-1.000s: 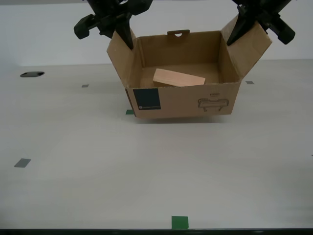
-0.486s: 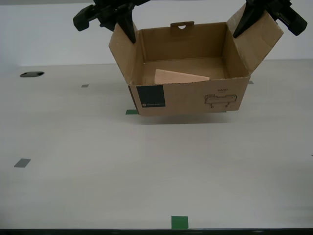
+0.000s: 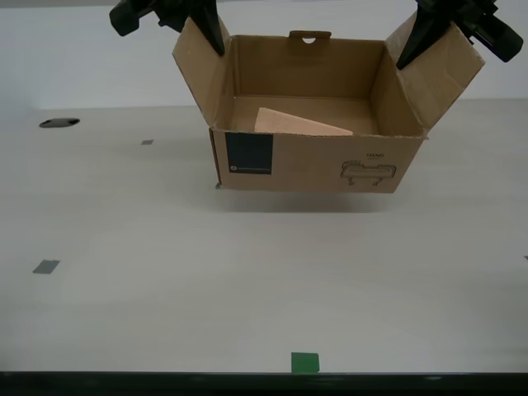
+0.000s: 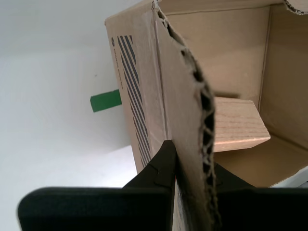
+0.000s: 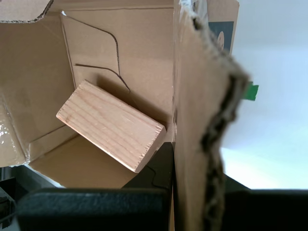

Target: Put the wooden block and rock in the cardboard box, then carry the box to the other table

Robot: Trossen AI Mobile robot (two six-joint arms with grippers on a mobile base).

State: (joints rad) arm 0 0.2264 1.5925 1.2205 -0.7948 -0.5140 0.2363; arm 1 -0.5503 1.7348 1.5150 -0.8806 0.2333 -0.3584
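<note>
- At the near edge of the table (image 3: 165,313) sits a green tape square (image 3: 304,362). A grey tape square (image 3: 45,266) lies farther in, toward the exterior view's left.
- Beyond these, the cardboard box (image 3: 318,161) hangs just clear of the table, open side up, with its shadow on the surface beneath it.
- The front wall of the box faces us. It carries a dark navy label (image 3: 248,153) at the corner on the exterior view's left and a black line drawing (image 3: 368,172) toward the exterior view's right.
- The wooden block (image 3: 297,125) lies inside on the box floor, tilted. One end is close to the side wall on the exterior view's left.
- The two side flaps stand splayed upward and outward.
- Our first end effector (image 3: 213,40) is clamped on the flap on the exterior view's left. In the first wrist view its fingers are pressed against both faces of the corrugated edge.
- Our second end effector (image 3: 410,51) is likewise closed tight on the opposite flap. The second wrist view shows black stripes printed on the outer wall below it and the block's end grain inside.
- On the rear rim, a tab with a hole (image 3: 309,37) stands up between the two flaps.
- Farther back, toward the exterior view's left, a small dark oval object (image 3: 58,123) rests on the table. We cannot tell what it is.
</note>
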